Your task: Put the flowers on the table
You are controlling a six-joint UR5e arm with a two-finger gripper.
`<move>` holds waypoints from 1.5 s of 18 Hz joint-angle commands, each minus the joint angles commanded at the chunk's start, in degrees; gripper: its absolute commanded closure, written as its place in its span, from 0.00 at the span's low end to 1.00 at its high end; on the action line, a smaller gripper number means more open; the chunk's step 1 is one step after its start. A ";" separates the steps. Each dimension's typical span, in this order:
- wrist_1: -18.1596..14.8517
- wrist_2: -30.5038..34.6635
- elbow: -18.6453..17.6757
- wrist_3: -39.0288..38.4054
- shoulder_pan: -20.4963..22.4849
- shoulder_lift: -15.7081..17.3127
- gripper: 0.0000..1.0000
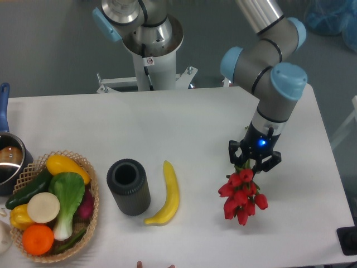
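Observation:
The flowers (241, 195) are a bunch of red tulips at the right of the white table (195, 123). Only the red heads show well; the green stems run up into the gripper and are mostly hidden by it. My gripper (254, 163) points down from the arm and is shut on the stems just above the heads. The heads hang below and to the left of the fingers, close over the tabletop. I cannot tell whether they touch the table.
A dark grey cylindrical vase (128, 186) stands upright left of a yellow banana (167, 195). A wicker basket (92, 178) of vegetables and fruit sits at the front left. A pot (8, 159) stands at the left edge. The robot base (150, 50) is at the back.

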 joint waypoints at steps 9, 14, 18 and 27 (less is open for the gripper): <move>0.00 0.09 2.55 0.26 0.08 0.08 0.00; -0.17 0.17 3.17 0.00 4.21 7.01 0.00; -0.53 0.26 3.08 0.35 9.04 12.20 0.00; -9.05 8.86 1.42 25.81 14.06 18.45 0.00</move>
